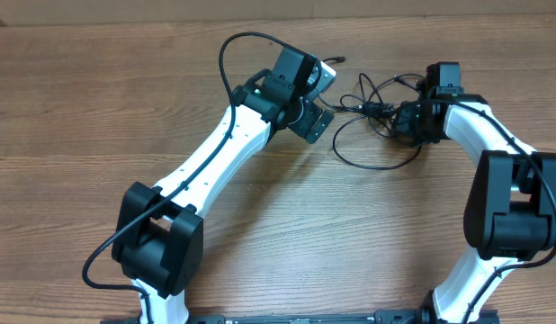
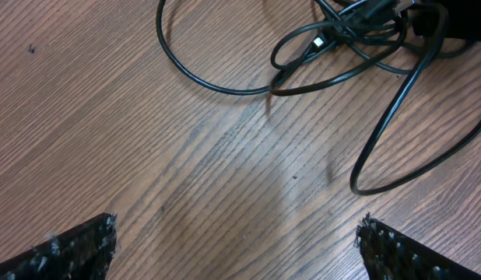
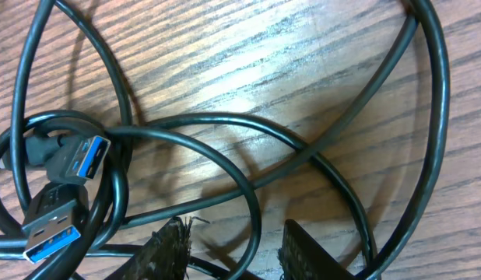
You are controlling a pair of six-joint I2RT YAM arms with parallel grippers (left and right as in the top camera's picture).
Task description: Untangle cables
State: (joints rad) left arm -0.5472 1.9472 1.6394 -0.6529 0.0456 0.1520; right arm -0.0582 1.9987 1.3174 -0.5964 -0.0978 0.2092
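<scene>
Your right gripper (image 3: 236,233) has its jaws drawn in to a narrow gap, and its own camera shows you the two black, rough-edged fingers (image 3: 166,253) low over the thin black cables (image 3: 307,153). One cord of a loop runs down through that gap. The space looks wider than the cord, so neither pad is visibly pressing on it. Just left of the fingers lie two flat USB plugs with blue inserts (image 3: 77,159), side by side and ringed by several crossing loops. Only this view lets you see those plugs. From the left wrist camera, your left gripper (image 2: 236,224) stands spread wide and holds nothing. Its dark fingertips (image 2: 69,249) sit in the two lower corners, with bare brown wood-grain table (image 2: 108,117) between them. In that view the knot shows only at the upper right, with one long loop sweeping down toward the right fingertip. The overhead camera gives you what neither wrist does. The whole tangle lies on the far side of the table between the two grippers, the right one at its right edge and the left one just beside its left edge. One wide loop trails toward the near side.
</scene>
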